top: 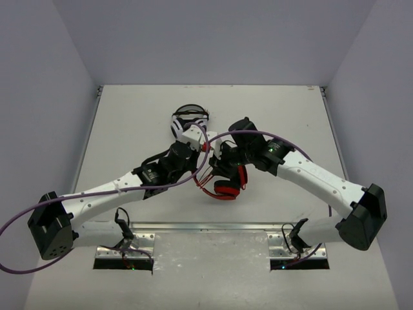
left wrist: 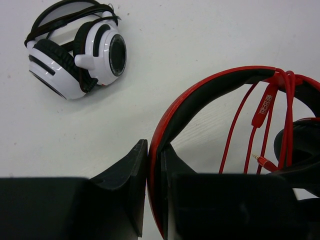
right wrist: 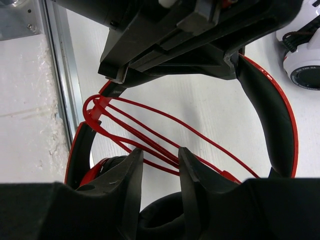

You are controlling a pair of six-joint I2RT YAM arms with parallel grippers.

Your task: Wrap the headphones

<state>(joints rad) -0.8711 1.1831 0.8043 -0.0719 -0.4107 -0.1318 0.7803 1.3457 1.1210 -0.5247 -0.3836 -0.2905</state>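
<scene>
Mid-frame headphones (top: 222,184): left tool (left wrist: 155,146) clamped on headband (left wrist: 210,82); right tool (right wrist: 160,150) parted, gripping nothing.
Risk: cable (left wrist: 265,105) loops may slip off the band and unwind, with nothing pinning them.

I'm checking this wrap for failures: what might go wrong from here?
1. The plug hangs free, not tucked, so the cable wound over the headband may unwind.
2. Cable strands run right by the right gripper, whose jaws stand apart; pulling back might snag a loop and drag it off.
3. Only the left gripper, shut on the headband, holds the red headphones; a tug could twist them.
</scene>
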